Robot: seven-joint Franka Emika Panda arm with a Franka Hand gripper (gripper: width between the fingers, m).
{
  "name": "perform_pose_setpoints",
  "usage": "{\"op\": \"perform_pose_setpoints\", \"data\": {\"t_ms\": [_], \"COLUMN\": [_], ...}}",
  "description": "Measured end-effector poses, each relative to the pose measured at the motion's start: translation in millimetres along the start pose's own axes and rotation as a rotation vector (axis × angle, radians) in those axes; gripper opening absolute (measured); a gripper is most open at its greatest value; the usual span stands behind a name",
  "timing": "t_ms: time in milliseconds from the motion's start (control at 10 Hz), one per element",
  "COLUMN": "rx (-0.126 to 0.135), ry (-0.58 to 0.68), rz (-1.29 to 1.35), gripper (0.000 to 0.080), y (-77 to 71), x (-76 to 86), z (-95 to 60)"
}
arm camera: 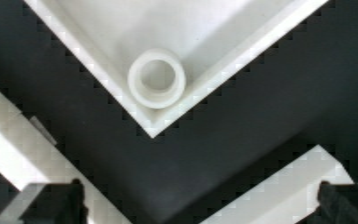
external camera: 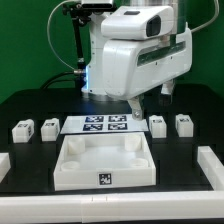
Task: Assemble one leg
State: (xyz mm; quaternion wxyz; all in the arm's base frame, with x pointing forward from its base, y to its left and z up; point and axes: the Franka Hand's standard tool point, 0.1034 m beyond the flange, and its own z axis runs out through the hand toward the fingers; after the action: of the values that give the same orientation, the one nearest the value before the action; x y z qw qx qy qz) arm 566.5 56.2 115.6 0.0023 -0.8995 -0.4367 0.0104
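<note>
Exterior view: square black-and-white tags [external camera: 104, 180] on tray [external camera: 75, 177], marker board [external camera: 105, 124], legs [external camera: 49, 126] | legs paired close beside marker board, flanking it | wrist view: gripper [arm camera: 197, 205] wide, empty, above tray's corner socket [arm camera: 156, 80].

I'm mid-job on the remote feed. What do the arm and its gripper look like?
The arm is bulky, with glossy white rounded casings and a dark grey band across the upper shell. Thin black cables loop beside it on the exterior view's left, and a blue light glows on that side. In the wrist view, the gripper has two black, blocky fingers. No markings are readable.
</note>
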Motion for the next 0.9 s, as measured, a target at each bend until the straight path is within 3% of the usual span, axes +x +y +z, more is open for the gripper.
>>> {"op": "perform_pose_setpoints", "data": {"t_ms": [900], "rx": [0.002], "ry": [-0.001], "rz": [-0.021], "gripper": [0.0650], "y": [-0.4], "x": [-0.3], "z": [1.2]}}
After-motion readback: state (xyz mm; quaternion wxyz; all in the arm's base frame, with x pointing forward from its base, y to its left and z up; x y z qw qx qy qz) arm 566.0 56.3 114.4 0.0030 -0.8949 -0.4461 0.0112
